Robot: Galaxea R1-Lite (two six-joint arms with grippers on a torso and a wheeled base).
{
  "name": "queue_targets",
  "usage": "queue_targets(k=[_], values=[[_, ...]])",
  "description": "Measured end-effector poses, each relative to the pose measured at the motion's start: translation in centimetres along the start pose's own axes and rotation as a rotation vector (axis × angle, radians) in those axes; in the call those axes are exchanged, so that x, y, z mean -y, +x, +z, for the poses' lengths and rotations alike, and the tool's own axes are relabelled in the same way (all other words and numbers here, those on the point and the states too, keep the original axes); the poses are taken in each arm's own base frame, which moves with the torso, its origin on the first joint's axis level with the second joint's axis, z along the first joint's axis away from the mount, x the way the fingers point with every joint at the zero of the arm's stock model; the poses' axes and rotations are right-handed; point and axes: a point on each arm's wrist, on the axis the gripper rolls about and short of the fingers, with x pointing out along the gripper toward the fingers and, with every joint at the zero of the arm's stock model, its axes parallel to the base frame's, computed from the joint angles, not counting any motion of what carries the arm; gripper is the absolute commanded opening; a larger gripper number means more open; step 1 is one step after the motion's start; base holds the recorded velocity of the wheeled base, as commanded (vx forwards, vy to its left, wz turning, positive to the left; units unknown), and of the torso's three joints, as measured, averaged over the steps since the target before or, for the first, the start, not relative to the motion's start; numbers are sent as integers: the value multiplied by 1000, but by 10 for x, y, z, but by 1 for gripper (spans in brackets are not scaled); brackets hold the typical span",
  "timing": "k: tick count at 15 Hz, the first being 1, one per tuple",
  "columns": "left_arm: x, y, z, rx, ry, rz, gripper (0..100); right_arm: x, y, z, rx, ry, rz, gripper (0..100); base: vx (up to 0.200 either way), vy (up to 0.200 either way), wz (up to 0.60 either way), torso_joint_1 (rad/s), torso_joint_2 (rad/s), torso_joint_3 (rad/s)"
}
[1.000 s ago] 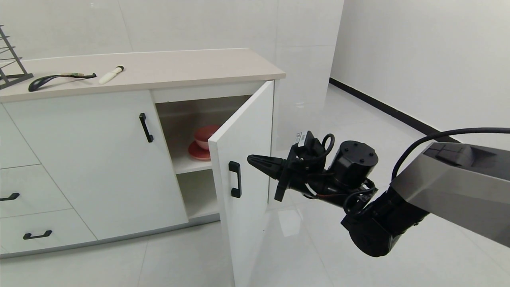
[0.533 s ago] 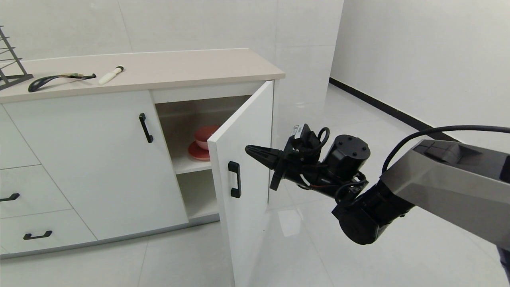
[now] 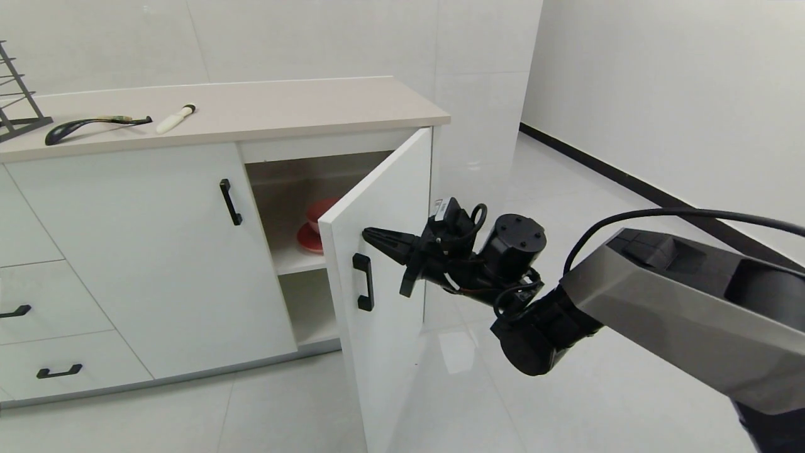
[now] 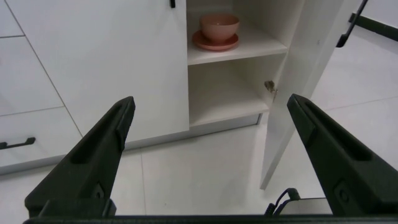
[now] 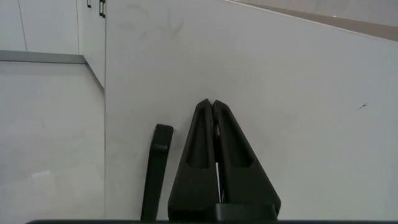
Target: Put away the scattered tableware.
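Note:
A pink bowl (image 3: 319, 212) sits on a pink plate (image 3: 307, 240) on the upper shelf of the open cabinet; both also appear in the left wrist view, the bowl (image 4: 219, 25) on the plate (image 4: 214, 42). A black ladle (image 3: 88, 125) and a white-handled utensil (image 3: 176, 117) lie on the countertop (image 3: 283, 104). My right gripper (image 3: 368, 234) is shut, its tip against the outer face of the cabinet door (image 3: 393, 182), just above the black handle (image 3: 361, 282). In the right wrist view, the shut right gripper (image 5: 212, 104) touches the door beside the handle (image 5: 155, 168). My left gripper (image 4: 210, 102) is open, low in front of the cabinet.
A black wire rack (image 3: 16, 94) stands at the counter's far left. The neighbouring cabinet door (image 3: 144, 251) is closed, with drawers (image 3: 38, 302) to its left. White tiled floor (image 3: 566, 207) spreads to the right, bounded by a wall with a black skirting.
My right gripper has moved left and slightly up against the door, and the door has swung a little toward the cabinet. The things on the counter have not moved.

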Motion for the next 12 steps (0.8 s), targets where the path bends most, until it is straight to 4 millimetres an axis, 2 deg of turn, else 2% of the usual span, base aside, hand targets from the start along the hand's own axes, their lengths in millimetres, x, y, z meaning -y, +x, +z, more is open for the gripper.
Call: queue_targets(k=[4, 6, 7, 9, 10, 12], values=[[0, 0, 0, 0, -1, 0, 100, 16, 27, -8, 84, -55, -9, 0, 0, 0, 0, 0, 0, 0], [0, 0, 0, 0, -1, 0, 100, 21, 27, -12, 93, -65, -19, 0, 0, 0, 0, 0, 0, 0], [0, 0, 0, 0, -1, 0, 100, 20, 20, -15, 73, -54, -24, 0, 0, 0, 0, 0, 0, 0], [0, 0, 0, 0, -1, 0, 100, 13, -9, -9, -7, -8, -41, 0, 0, 0, 0, 0, 0, 0], [0, 0, 0, 0, -1, 0, 100, 6, -29, 4, -44, 13, -51, 0, 0, 0, 0, 0, 0, 0], [0, 0, 0, 0, 0, 0, 100, -13, -79, 61, -78, 27, -85, 0, 0, 0, 0, 0, 0, 0]])
